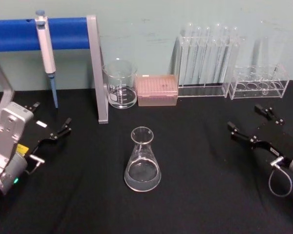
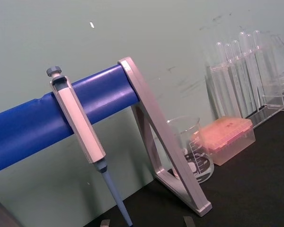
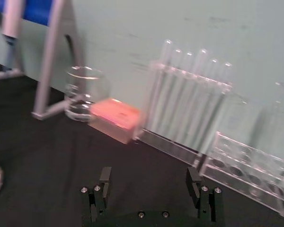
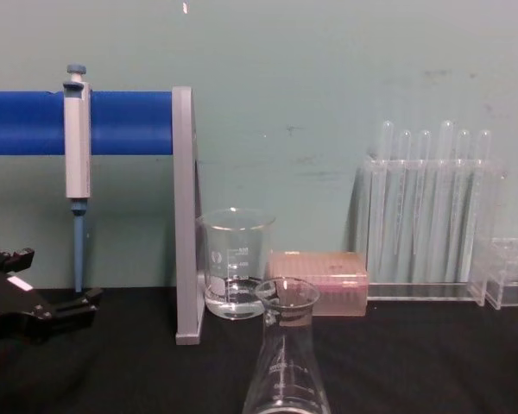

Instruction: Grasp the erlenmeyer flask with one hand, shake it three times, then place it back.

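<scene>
With the erlenmeyer flask (image 1: 142,161) upright on the table (image 1: 200,195) before the beaker (image 1: 120,85), the right hand (image 1: 244,117) spread wide far right of the beaker and the left hand (image 1: 52,113) parked to the beaker's left, clamping sloped glass may squeeze the flask out.

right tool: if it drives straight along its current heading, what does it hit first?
Probably the test tube rack, which stands straight ahead of the open right tool. The pink tip box sits just beside that line, and depth is unclear, so a clip is possible.
</scene>
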Available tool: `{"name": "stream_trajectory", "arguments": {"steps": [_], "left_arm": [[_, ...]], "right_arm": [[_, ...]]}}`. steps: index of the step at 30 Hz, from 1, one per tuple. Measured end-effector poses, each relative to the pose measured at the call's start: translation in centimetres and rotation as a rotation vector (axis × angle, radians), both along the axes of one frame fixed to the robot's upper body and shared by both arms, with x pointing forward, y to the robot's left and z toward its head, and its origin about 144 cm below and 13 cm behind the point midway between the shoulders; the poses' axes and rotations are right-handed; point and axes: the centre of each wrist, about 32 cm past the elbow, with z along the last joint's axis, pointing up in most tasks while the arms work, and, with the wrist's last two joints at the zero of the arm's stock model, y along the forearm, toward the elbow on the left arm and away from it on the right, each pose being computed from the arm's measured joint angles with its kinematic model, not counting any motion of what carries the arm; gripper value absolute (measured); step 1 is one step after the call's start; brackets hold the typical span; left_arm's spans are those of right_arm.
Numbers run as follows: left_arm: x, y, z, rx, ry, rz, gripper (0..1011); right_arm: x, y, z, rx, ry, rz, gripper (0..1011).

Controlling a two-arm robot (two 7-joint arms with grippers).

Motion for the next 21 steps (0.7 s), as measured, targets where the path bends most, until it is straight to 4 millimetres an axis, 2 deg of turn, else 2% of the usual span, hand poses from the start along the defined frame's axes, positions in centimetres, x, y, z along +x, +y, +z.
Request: {"name": "stream_trajectory", "arguments": {"steps": [9, 21], "left_arm": [[0.0, 0.0, 0.0, 0.000, 0.000, 0.000, 1001], [0.0, 0.0, 0.0, 0.000, 0.000, 0.000, 1001]], "right_arm": [[-0.2, 0.7, 0.6, 0.047, 0.021, 0.164, 1000], [1.2, 3.0, 0.5, 0.097, 0.052, 0.392, 1000]]}}
